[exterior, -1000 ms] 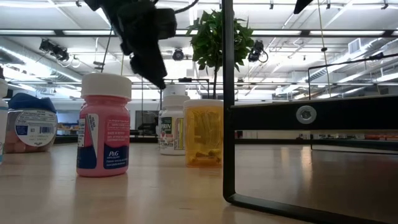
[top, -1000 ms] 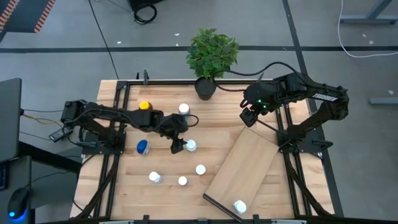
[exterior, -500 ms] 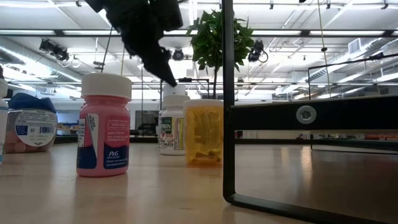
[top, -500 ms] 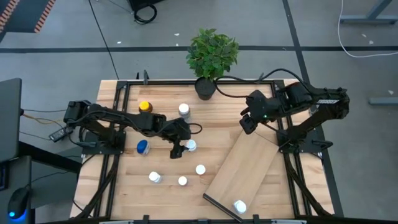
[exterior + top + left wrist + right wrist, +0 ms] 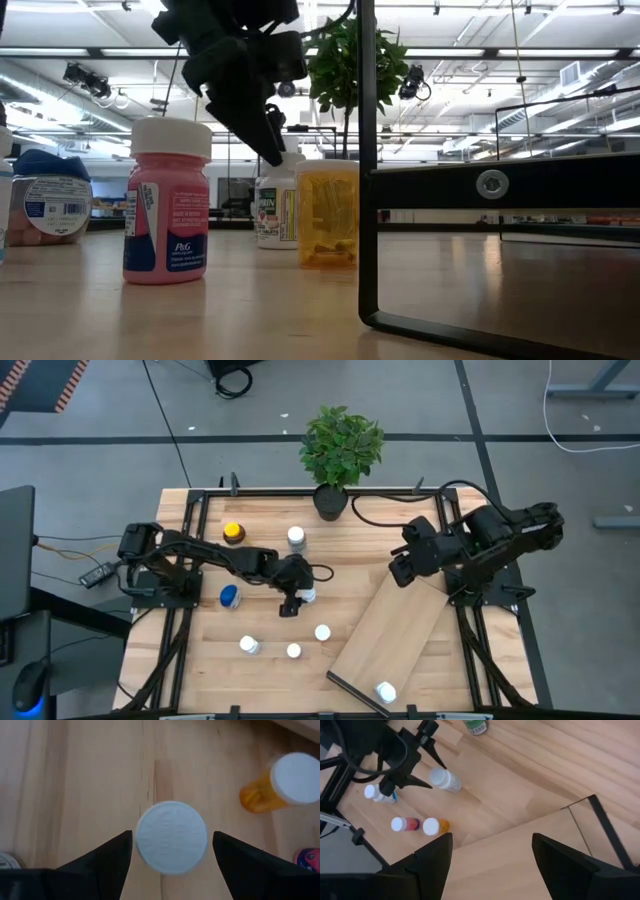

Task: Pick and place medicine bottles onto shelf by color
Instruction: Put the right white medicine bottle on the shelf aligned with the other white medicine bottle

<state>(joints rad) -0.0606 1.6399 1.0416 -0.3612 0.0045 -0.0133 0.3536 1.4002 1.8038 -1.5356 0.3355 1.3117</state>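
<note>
A white-capped medicine bottle [image 5: 171, 837] stands upright on the table near its middle [image 5: 309, 596]. My left gripper [image 5: 172, 834] is open and slants down over it, with one finger on each side of the cap and a gap on both sides; the low view shows this gripper [image 5: 266, 135] just above the bottles. My right gripper [image 5: 400, 568] hangs open with nothing between its fingers, high over the far end of the shelf [image 5: 390, 628], a light-wood board lying slantwise at the right. One white-capped bottle [image 5: 385, 691] stands on the shelf's near end.
Other bottles stand on the table: yellow-capped [image 5: 232, 533], white [image 5: 296, 537], blue-capped [image 5: 229, 596], and three white-capped ones [image 5: 248, 645] [image 5: 293, 651] [image 5: 322, 632]. A potted plant [image 5: 341, 450] stands at the far edge. An amber bottle [image 5: 280, 782] is close to the left gripper.
My left gripper has come down and moved a little toward the table's right, rolling about its own axis, until its open fingers stand on either side of the white bottle's cap. My right gripper has swung toward the near edge over the shelf's far end and rolled.
</note>
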